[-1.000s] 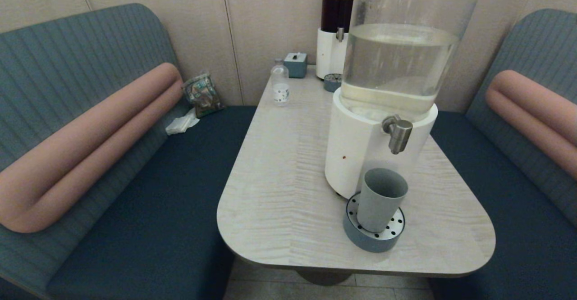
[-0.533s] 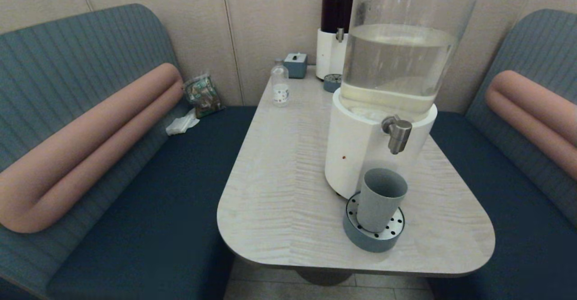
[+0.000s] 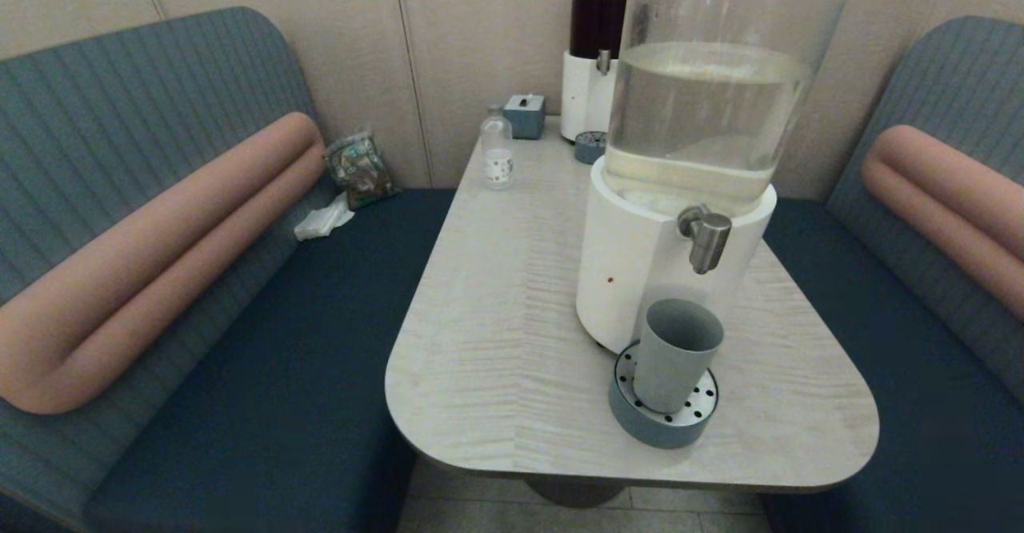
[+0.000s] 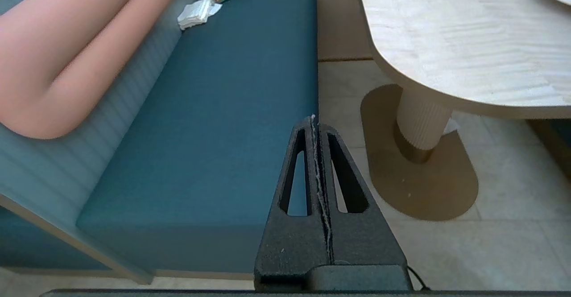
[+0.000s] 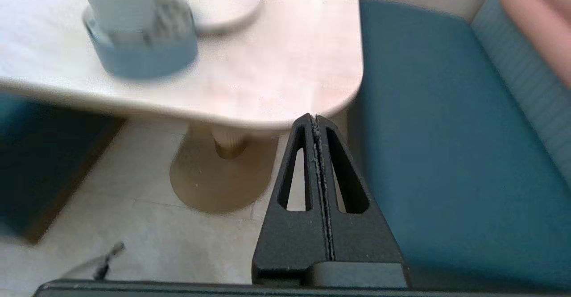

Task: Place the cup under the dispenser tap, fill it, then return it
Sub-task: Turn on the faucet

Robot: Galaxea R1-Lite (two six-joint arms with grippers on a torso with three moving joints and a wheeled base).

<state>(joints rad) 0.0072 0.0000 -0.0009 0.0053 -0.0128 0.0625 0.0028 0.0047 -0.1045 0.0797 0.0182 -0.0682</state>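
The grey-blue cup [image 3: 674, 355] stands upright on the round perforated drip tray [image 3: 645, 425], just below and slightly in front of the brushed-steel dispenser tap [image 3: 707, 238]. That tap juts from the white base of the big clear-tank dispenser [image 3: 712, 93] holding pale liquid. Neither arm shows in the head view. My left gripper [image 4: 313, 119] is shut on nothing, low beside the left bench seat and the floor. My right gripper [image 5: 313, 117] is shut and empty too, below the table's near right corner, with the cup [image 5: 117, 0] and drip tray [image 5: 147, 58] above and to the left of it.
A smaller dark-liquid dispenser [image 3: 594, 53], a small clear bottle [image 3: 497, 151] and a grey-blue box [image 3: 525, 114] stand at the table's far end. Blue benches with pink bolsters flank the table [image 3: 496, 341]. A bag [image 3: 358, 166] and tissue lie on the left bench. The table's pedestal [image 4: 420, 125] rises from the tiled floor.
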